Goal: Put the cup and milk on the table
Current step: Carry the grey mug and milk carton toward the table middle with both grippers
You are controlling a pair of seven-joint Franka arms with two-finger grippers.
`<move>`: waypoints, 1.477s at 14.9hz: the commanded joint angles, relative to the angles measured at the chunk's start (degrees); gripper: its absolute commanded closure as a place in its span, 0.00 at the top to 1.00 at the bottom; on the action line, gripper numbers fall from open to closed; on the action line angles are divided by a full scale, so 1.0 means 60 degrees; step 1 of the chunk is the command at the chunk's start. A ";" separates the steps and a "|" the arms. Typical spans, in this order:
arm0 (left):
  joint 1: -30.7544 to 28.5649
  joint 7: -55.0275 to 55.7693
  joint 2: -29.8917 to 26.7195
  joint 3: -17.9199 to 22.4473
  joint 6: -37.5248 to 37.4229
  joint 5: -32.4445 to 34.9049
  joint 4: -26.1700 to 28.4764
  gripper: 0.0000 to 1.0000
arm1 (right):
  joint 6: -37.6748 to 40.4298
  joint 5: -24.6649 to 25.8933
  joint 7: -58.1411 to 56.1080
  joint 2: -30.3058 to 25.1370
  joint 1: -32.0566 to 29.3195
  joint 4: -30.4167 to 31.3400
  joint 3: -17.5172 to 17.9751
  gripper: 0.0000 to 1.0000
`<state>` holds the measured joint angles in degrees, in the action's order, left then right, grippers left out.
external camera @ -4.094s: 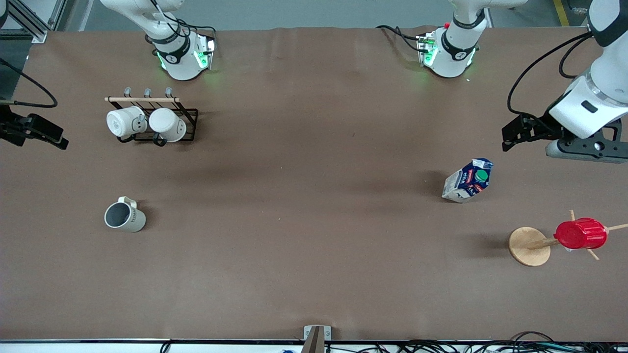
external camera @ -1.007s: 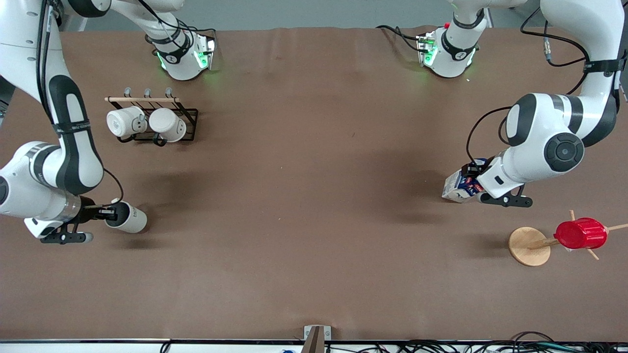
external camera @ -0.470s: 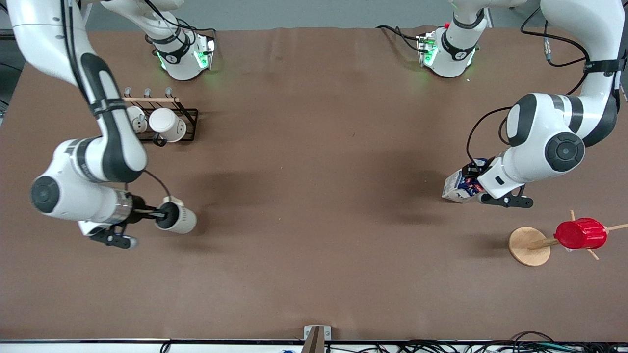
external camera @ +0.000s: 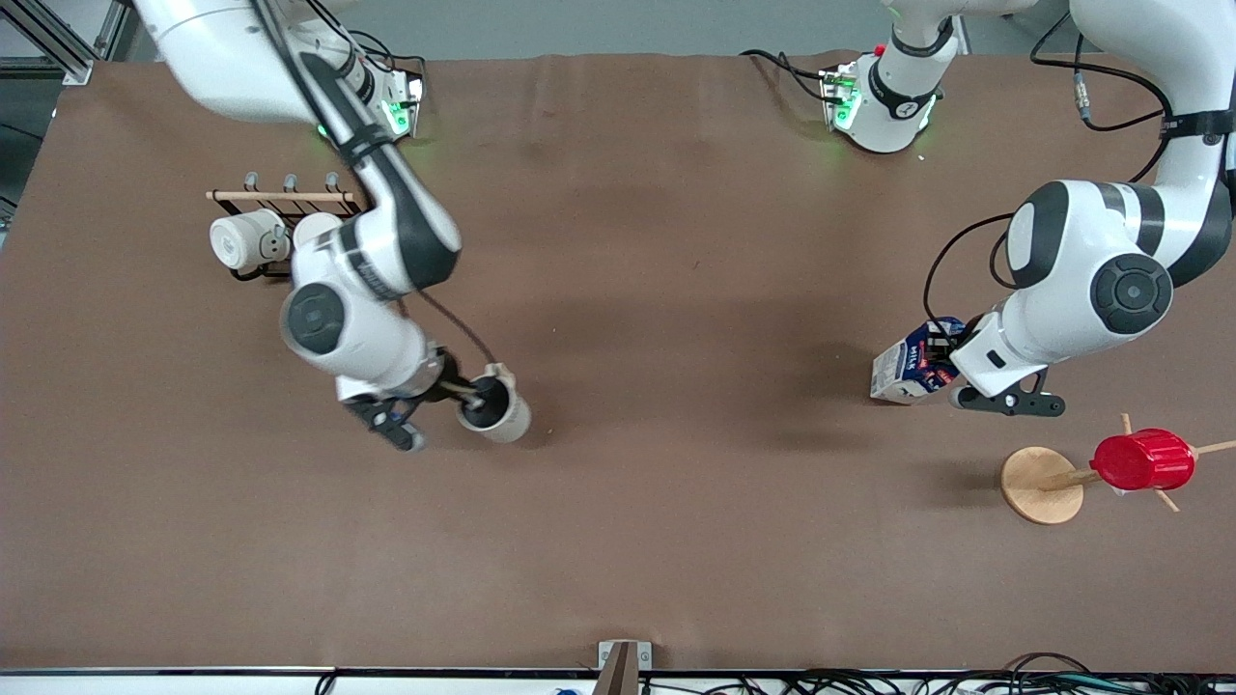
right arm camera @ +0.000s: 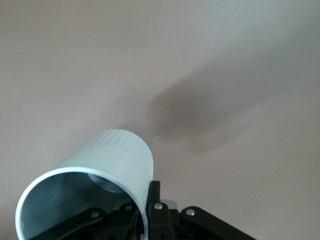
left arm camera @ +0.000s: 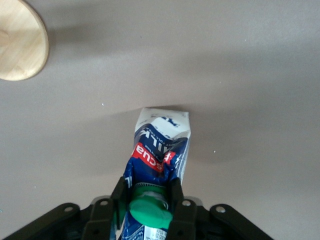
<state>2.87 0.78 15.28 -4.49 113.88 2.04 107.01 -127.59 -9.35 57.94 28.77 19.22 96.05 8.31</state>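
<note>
My right gripper point(external camera: 470, 396) is shut on the rim of the cup point(external camera: 497, 411), a cream-beige mug with a dark inside, and holds it tilted over the middle of the table point(external camera: 657, 290). In the right wrist view the cup point(right arm camera: 95, 185) fills the lower part, one finger inside the wall and one outside. My left gripper point(external camera: 944, 372) is closing on the top of the milk point(external camera: 903, 372), a white-and-blue carton that leans on the table toward the left arm's end. In the left wrist view the fingers point(left arm camera: 174, 195) close on the carton point(left arm camera: 157, 150) beside its green cap point(left arm camera: 150, 211).
A black wire rack point(external camera: 290, 227) with two white mugs point(external camera: 239, 241) stands near the right arm's base. A wooden stand point(external camera: 1041, 485) bearing a red ribbed cup point(external camera: 1142, 459) is nearer the front camera than the milk.
My right arm has carried the cup from the right arm's end of the table toward the middle. My left gripper has come down and is closing on the milk.
</note>
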 commanded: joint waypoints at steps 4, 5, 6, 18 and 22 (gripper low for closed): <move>0.0050 -0.0086 0.0340 -0.0042 -0.0098 0.0172 -0.0798 0.14 | -0.0459 0.0137 0.2733 0.0229 0.1394 0.0237 -0.0008 0.00; 0.0079 -0.0071 0.0340 -0.0042 -0.0098 0.0172 -0.0915 0.11 | -0.0474 0.0152 0.3055 0.0317 0.1613 0.0222 -0.0007 0.00; 0.0123 -0.0057 0.0340 -0.0042 -0.0112 0.0172 -0.1133 0.10 | -0.0489 0.0152 0.3291 0.0405 0.1804 0.0222 -0.0007 0.00; 0.3181 0.2517 0.1100 -0.0071 -0.1020 -0.0004 -0.3038 0.10 | -0.1397 0.1045 0.4611 0.1167 0.2787 0.0237 0.0037 0.58; 0.4413 0.3880 0.2665 -0.0086 -0.2336 -0.0134 -0.5130 0.10 | -0.0917 0.1060 0.4524 0.0804 0.2657 0.0251 0.0051 1.00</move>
<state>26.98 20.90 24.75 -5.27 105.06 1.95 85.95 -135.30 -4.13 84.25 36.11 36.00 97.01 8.36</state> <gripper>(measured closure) 0.626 0.564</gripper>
